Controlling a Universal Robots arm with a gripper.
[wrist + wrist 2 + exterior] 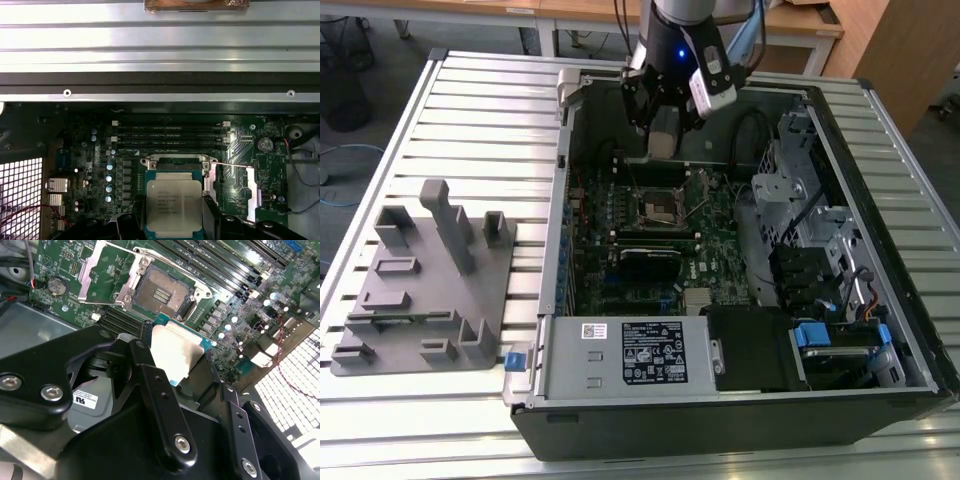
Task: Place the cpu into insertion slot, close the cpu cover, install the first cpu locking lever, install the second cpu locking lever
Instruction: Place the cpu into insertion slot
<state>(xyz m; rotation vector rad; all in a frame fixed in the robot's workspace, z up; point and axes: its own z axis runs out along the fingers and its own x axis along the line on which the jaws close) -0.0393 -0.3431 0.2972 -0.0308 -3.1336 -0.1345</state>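
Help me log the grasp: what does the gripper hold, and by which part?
The gripper holds the cpu, pinched by two opposite side edges.

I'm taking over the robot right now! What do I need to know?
End effector: shut on the cpu, held above the motherboard, not yet seated.
Insertion slot: empty.
Cpu cover: flipped open beside the slot.
Done: cpu picked up.
Left: seating the cpu, closing the cover, both locking-lever steps.
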